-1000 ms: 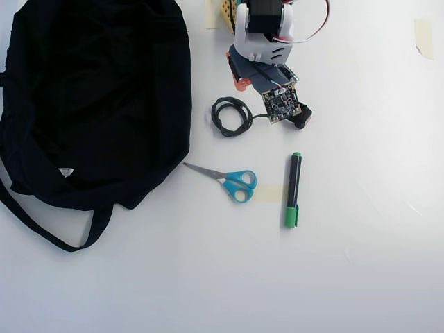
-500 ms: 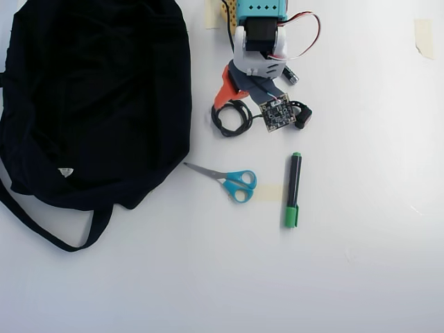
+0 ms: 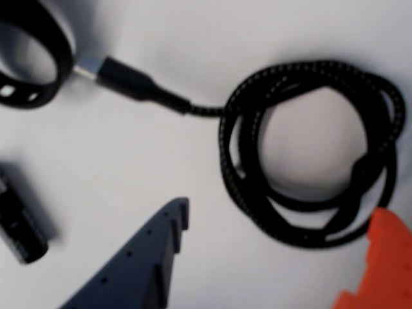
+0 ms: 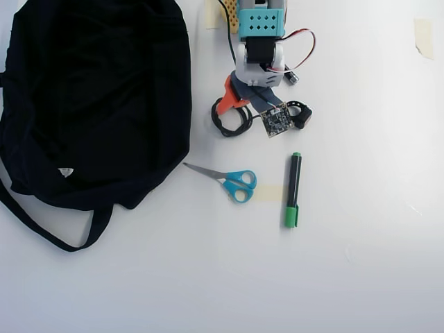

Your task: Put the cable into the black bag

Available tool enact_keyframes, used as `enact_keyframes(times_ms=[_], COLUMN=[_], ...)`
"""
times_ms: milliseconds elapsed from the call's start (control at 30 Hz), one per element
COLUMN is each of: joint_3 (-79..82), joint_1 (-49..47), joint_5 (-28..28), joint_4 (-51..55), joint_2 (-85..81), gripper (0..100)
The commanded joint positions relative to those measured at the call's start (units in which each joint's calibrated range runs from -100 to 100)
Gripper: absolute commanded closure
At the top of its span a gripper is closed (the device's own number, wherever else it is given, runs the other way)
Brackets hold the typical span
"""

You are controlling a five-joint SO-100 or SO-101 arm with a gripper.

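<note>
I am looking down the wrist view at the cable (image 3: 309, 174), which is lying flat on the white tabletop (image 3: 193, 180) as a wound loop, its short plug end running out toward the upper left of that view. The claw (image 3: 277, 257) is standing open and gripping nothing: the dark blue-grey finger is poking in from the bottom edge, clear of the coil on its left, while the orange finger is sitting at the lower right, just at the outer edge of the loop. I am judging that the coil's lower arc is lying between the two fingers, so the coming close is turning on whether both are straddling the strands rather than one resting on top; I cannot tell from here whether the orange tip is touching the cord.

In the overhead view the cable (image 4: 239, 123) is partly hidden beneath the claw (image 4: 239, 109), near the arm's base. The black bag (image 4: 97, 97) is lying close by to the left in that view, so the carry is going to be a leftward sweep. The thick black ring (image 3: 29, 55) is sitting beside the plug tip, and I am keeping it out of the grasp.
</note>
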Motion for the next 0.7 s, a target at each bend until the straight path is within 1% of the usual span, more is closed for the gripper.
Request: enact_keyframes(times_ms=[0, 467, 667], joint_3=[-0.97, -0.34, -0.43], joint_1=[-0.47, -1.14, -1.14], joint_5=[0.11, -0.15, -0.20], joint_4=[-2.08, -6.99, -7.07], joint_2=[1.70, 8.34, 9.84], gripper=[64, 64, 69])
